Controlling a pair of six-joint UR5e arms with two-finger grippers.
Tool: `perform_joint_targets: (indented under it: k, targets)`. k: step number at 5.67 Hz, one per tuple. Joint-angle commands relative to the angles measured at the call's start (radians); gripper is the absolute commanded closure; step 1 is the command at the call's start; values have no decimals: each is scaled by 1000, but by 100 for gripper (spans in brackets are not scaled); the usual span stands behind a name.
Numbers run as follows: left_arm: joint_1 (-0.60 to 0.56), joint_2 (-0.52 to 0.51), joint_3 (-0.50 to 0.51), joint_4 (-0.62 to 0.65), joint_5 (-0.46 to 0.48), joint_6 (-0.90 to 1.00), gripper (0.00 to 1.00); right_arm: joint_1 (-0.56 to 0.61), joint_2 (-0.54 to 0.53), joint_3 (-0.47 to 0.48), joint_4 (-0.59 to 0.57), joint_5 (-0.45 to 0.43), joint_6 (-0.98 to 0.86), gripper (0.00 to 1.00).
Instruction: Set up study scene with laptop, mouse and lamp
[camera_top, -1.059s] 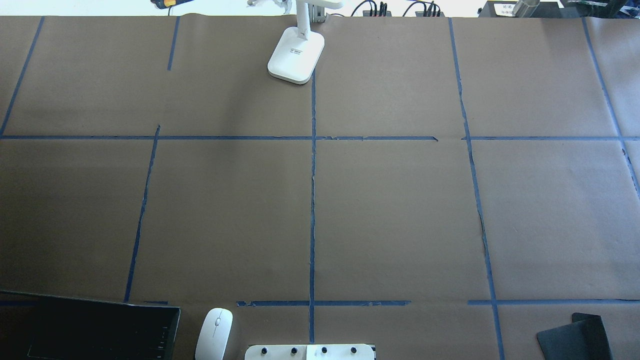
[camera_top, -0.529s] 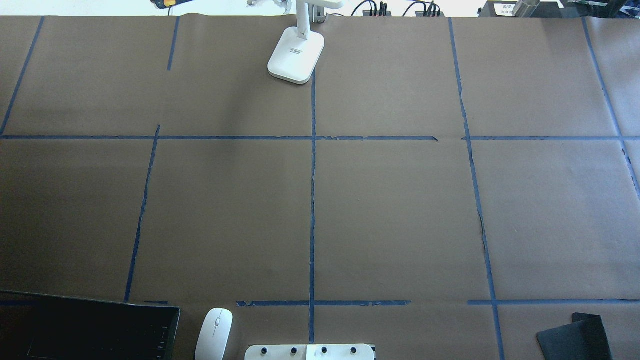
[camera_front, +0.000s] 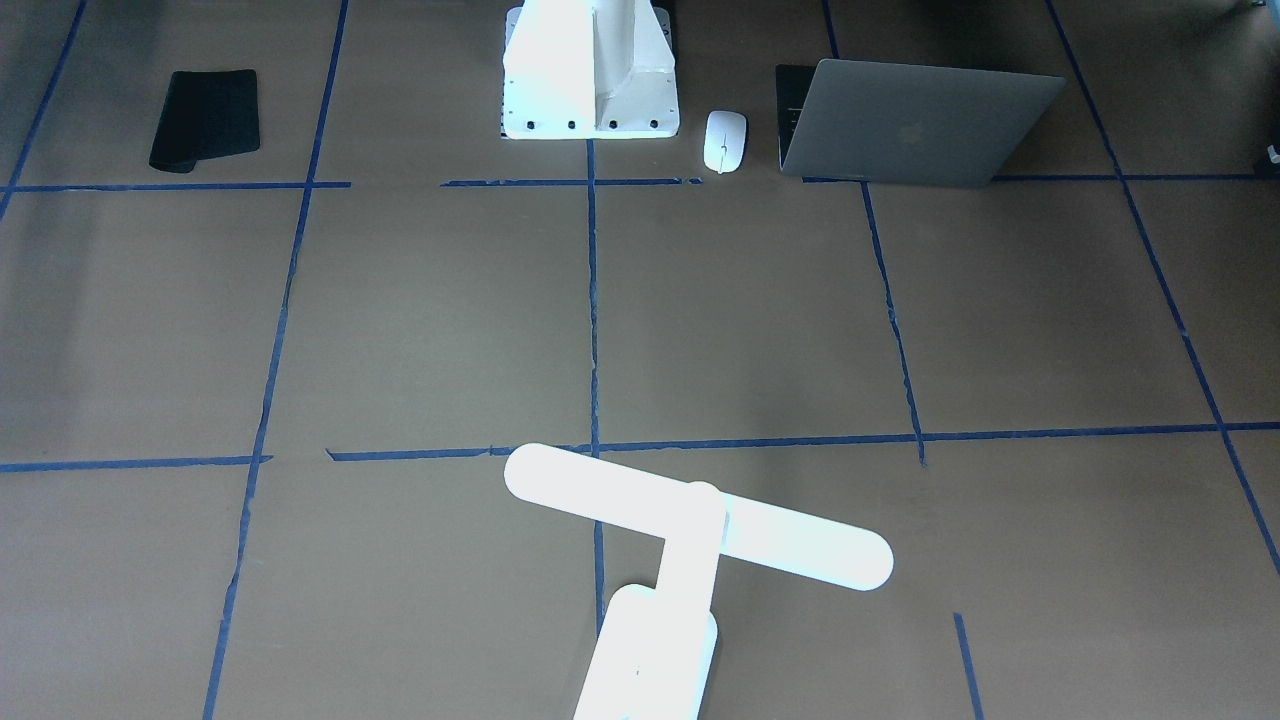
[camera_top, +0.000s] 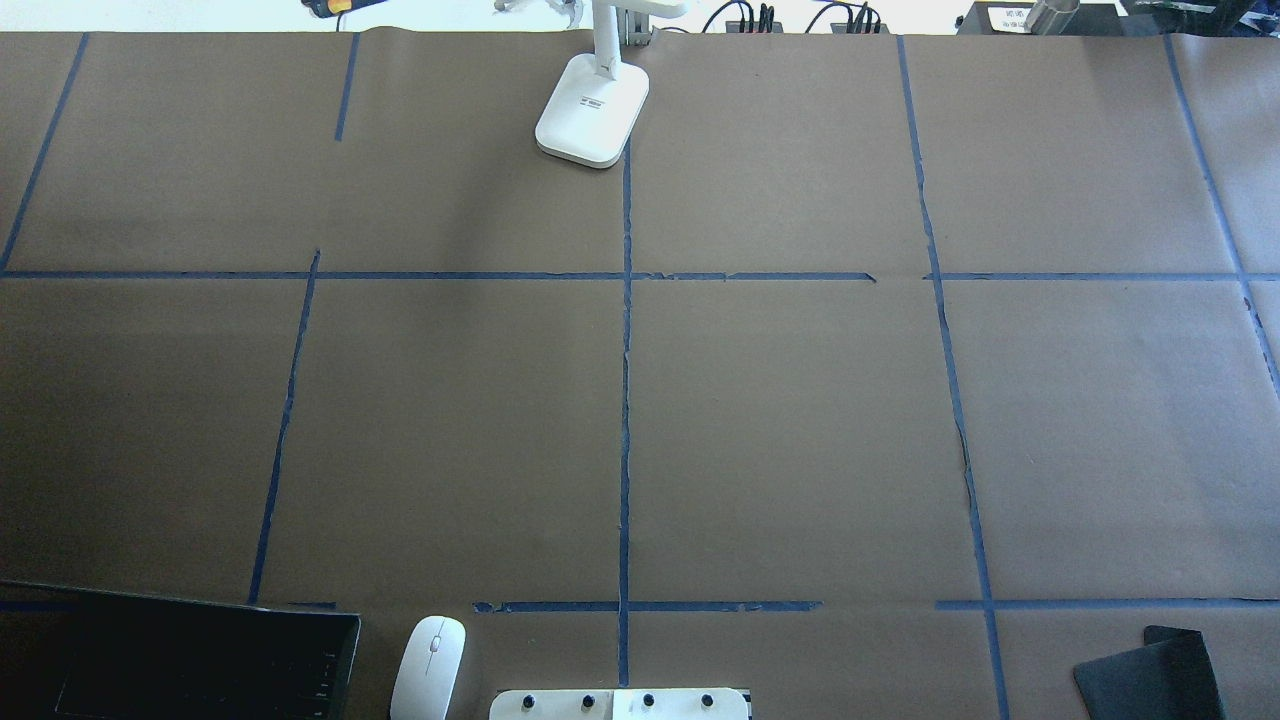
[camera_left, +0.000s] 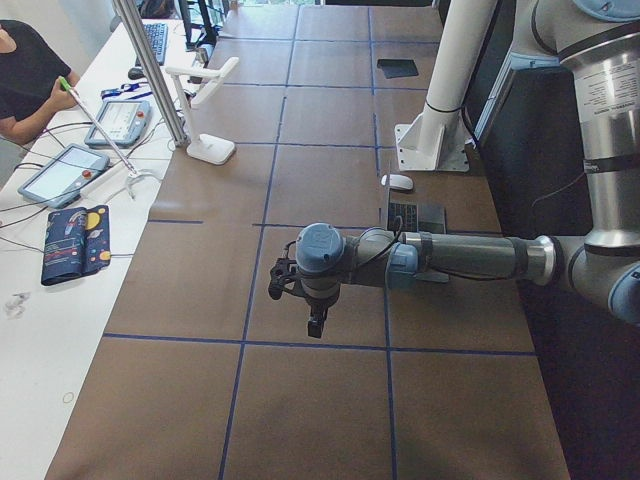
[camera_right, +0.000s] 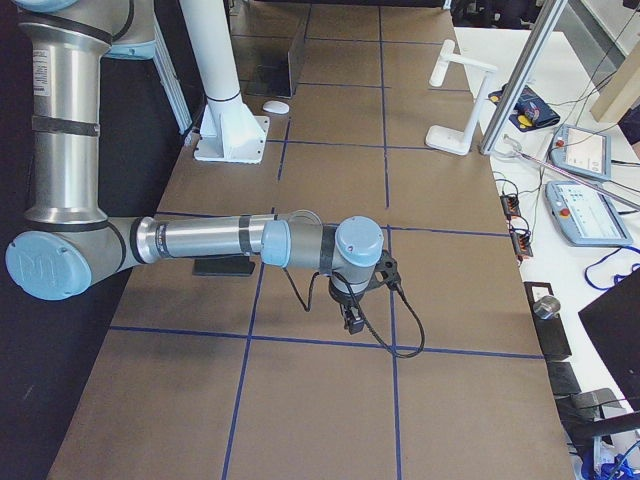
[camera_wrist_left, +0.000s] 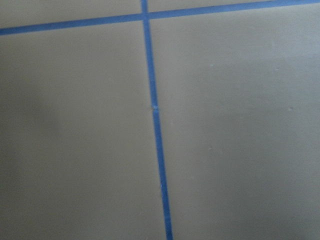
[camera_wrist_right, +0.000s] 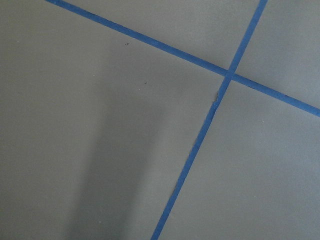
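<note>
The laptop (camera_front: 915, 120) stands open near the table's robot-side edge, apple logo on its grey lid; its dark keyboard shows in the overhead view (camera_top: 180, 650). The white mouse (camera_front: 724, 141) lies between the laptop and the pedestal, also in the overhead view (camera_top: 428, 668). The white lamp (camera_front: 690, 520) stands at the far middle edge, base in the overhead view (camera_top: 592, 110). My left gripper (camera_left: 316, 325) and right gripper (camera_right: 352, 322) point down over bare paper, far from all three. I cannot tell whether they are open or shut.
A white bolted pedestal (camera_front: 590, 70) stands at the robot-side middle. A black soft pad (camera_front: 205, 118) lies on the robot's right. Brown paper with blue tape lines (camera_top: 625, 400) covers the table. Operators' tablets and cables (camera_right: 585, 200) lie beyond the far edge.
</note>
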Motion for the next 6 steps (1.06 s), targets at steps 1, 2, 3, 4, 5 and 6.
perform_joint_targets:
  k: [1, 2, 3, 4, 5, 6]
  targets:
    - [152, 0, -56, -153, -61, -336, 0, 0, -7, 2, 41, 5, 4, 0]
    - [205, 14, -136, -192, -61, -544, 0, -1, -7, -4, 44, 5, 8, 0]
    - [243, 51, -235, -192, -59, -745, 0, -1, -7, -12, 44, 2, 7, 0]
    - [291, 55, -318, -184, -62, -987, 0, -3, 1, -13, 43, 4, 11, 0]
    - [367, 55, -392, -184, -58, -1196, 0, -17, 7, -13, 43, 4, 33, 0]
    - [412, 57, -444, -183, -53, -1372, 0, -17, 7, -13, 43, 5, 43, 0]
